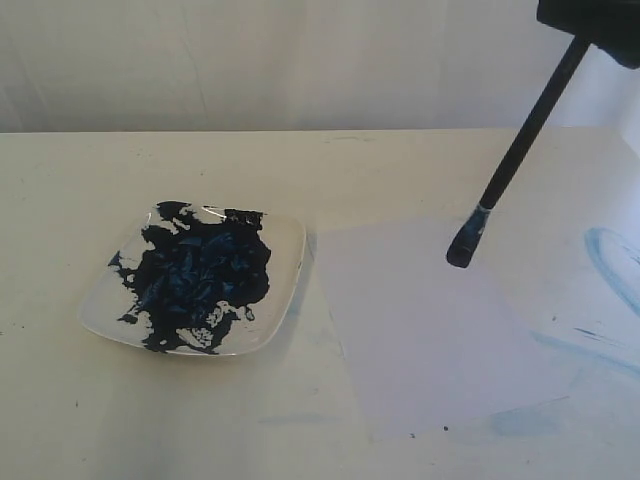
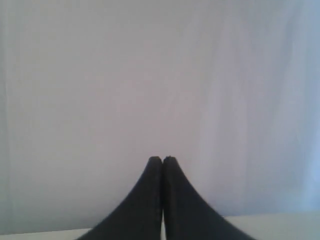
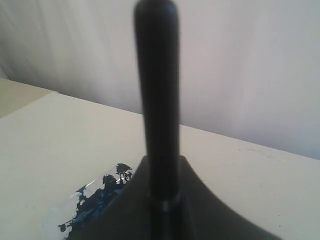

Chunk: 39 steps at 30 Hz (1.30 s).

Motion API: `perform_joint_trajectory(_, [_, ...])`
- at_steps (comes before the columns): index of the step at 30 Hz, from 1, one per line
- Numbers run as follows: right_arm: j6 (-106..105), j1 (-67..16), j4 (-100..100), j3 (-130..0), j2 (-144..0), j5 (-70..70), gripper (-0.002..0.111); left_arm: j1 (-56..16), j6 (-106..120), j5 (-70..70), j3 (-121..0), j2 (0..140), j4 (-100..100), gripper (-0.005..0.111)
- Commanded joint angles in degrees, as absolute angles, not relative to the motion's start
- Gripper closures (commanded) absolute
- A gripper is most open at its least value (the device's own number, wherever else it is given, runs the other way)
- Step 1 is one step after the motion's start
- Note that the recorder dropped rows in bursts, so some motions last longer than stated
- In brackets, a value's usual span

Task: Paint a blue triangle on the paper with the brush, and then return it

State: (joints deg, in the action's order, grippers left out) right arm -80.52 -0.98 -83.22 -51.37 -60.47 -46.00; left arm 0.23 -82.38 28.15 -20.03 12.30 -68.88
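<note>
Clearly, the risk sits in how we carry the brush [image 1: 520, 140]. Our right gripper [image 1: 580, 38] clamps it partway along its handle, so the long shaft slants down and the loaded tip hangs over the paper's [image 1: 420, 330] far right corner. We cannot tell whether it touches. Pressing down could make the handle pivot or slip between the jaws and smear the stroke. The sheet seems to lie loose on the tabletop [image 1: 120, 180], so a dragging tip may pull it along. Starting this near the corner, a side of the blue triangle, of which nothing shows yet, could run off toward the pale smears [image 1: 615, 260]. Our left gripper [image 2: 162, 160] is closed on nothing, so it cannot steady the sheet. The plate [image 1: 293, 240] of blue paint [image 1: 200, 275] lies just beside the paper.
</note>
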Motion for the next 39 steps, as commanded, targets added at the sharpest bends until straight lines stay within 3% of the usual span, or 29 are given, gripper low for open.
perform_joint_trajectory(1, [-80.77,-0.45,-83.68,-51.23,-60.11,-42.34,0.108,-0.14,-103.60,33.61,-29.46,26.30,-99.95,0.107])
perform_joint_trajectory(10, [-80.77,-0.45,-83.68,-51.23,-60.11,-41.23,0.108,-1.32,-102.09,58.70,-39.49,62.10,-99.95,0.107])
perform_joint_trajectory(13, [-80.77,-0.45,-83.68,-51.23,-60.11,-41.28,0.108,-7.40,-101.51,53.24,-40.57,68.29,-99.95,0.107])
perform_joint_trajectory(19, [-80.77,-0.45,-83.68,-51.23,-60.11,-39.91,0.108,-29.13,-100.63,33.70,-43.87,76.26,-99.95,0.107])
perform_joint_trajectory(23, [-80.77,-0.45,-83.68,-51.23,-60.11,-38.50,0.108,-39.50,-100.63,29.89,-49.04,84.07,-99.95,0.107])
perform_joint_trajectory(28, [-80.77,-0.45,-83.52,-51.23,-60.11,-37.38,0.108,-44.17,-100.70,29.89,-54.29,91.74,-99.95,0.107])
perform_joint_trajectory(39, [-79.08,-0.45,-81.36,-51.23,-60.11,-39.98,0.108,-50.38,-100.71,26.41,-54.15,100.26,-99.95,0.107])
